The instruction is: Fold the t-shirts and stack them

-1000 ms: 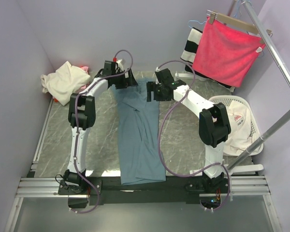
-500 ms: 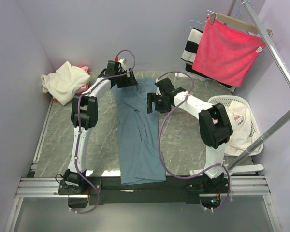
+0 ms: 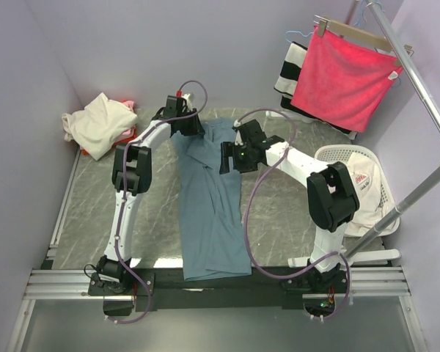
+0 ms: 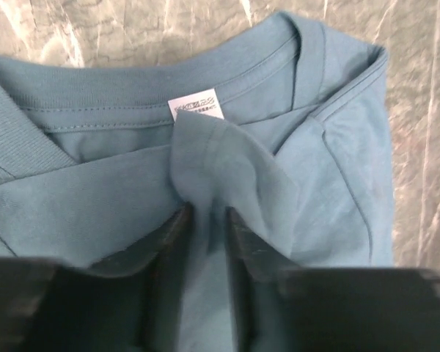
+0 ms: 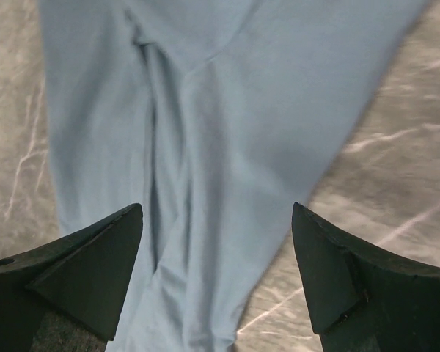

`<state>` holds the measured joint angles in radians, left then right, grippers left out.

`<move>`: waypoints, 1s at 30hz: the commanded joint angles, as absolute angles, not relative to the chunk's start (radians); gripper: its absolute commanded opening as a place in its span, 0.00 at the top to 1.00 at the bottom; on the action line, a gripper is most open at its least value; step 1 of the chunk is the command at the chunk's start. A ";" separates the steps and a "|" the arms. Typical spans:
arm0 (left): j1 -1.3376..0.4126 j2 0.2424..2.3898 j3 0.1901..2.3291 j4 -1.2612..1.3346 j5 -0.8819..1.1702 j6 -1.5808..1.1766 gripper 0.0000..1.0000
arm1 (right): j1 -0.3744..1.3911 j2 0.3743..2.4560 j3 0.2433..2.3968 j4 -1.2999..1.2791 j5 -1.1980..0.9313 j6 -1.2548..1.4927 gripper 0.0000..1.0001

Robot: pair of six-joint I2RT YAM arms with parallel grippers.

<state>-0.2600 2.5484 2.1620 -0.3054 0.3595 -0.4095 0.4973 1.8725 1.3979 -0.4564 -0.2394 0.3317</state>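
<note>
**A:** What has shifted in the last second?

**B:** The left gripper [image 3: 191, 126] has come down toward the table at the collar, and its fingers have drawn in. The right gripper [image 3: 229, 155] has dropped back down the frame, away from the upper end of the cloth.

**A:** Where is the blue-grey t-shirt [image 3: 209, 213]?

**B:** In the middle of the table [image 3: 88, 213], folded to a narrow strip. Its long axis runs top to bottom of the overhead frame. The collar points to the upper end and the hem reaches the dark near edge between the arm bases.

**A:** And the claws?

**B:** The left one is narrow, pinching a raised fold of the blue-grey t-shirt just under the neck label [image 4: 196, 108]. The right one stands wide above the strip, with nothing between its fingers [image 5: 88, 275].

**A:** Any containers?

**B:** One white basket [image 3: 385, 192] at the right edge, with the white t-shirt with red print [image 3: 358, 180] crumpled inside it. The cream t-shirt [image 3: 95, 126] lies in a heap at upper left.

**A:** What do the wrist views add?

**B:** The left wrist view gives the label, the collar ribbing and the pinched fold, which the arm covers from above. The right wrist view gives the lengthwise creases. Only the overhead view shows the bright towel [image 3: 345, 77] on its hanger [image 3: 356, 31] and the striped cloth [image 3: 286, 70], upper right.
</note>
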 commanded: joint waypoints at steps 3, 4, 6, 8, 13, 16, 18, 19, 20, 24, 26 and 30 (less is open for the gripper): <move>-0.268 2.533 2.187 -0.291 0.368 -0.396 0.99 | 0.557 1.835 1.362 -0.420 -0.273 0.347 0.12; -0.267 2.528 2.189 -0.290 0.371 -0.396 0.99 | 0.558 1.835 1.359 -0.419 -0.275 0.350 0.12; -0.267 2.505 2.189 -0.287 0.377 -0.399 0.99 | 0.568 1.833 1.345 -0.408 -0.281 0.353 0.12; -0.267 2.470 2.180 -0.282 0.377 -0.402 0.99 | 0.572 1.827 1.336 -0.400 -0.275 0.359 0.12; -0.265 2.395 2.172 -0.316 0.359 -0.423 0.99 | 0.572 1.816 1.312 -0.400 -0.262 0.362 0.12; -0.262 2.341 2.140 -0.347 0.336 -0.457 0.99 | 0.572 1.804 1.304 -0.406 -0.245 0.359 0.12; -0.258 2.306 2.094 -0.363 0.319 -0.489 0.99 | 0.572 1.793 1.299 -0.413 -0.236 0.357 0.12; -0.255 2.296 2.077 -0.370 0.319 -0.500 0.99 | 0.572 1.790 1.296 -0.413 -0.229 0.356 0.12; -0.246 2.284 2.047 -0.385 0.321 -0.511 0.99 | 0.572 1.783 1.295 -0.414 -0.226 0.356 0.12; -0.227 2.263 1.948 -0.396 0.311 -0.544 0.99 | 0.572 1.767 1.286 -0.426 -0.201 0.350 0.12; -0.218 2.261 1.896 -0.396 0.301 -0.551 0.99 | 0.572 1.760 1.282 -0.434 -0.175 0.348 0.12; -0.210 2.275 1.848 -0.423 0.267 -0.546 0.94 | 0.572 1.749 1.285 -0.448 -0.137 0.338 0.12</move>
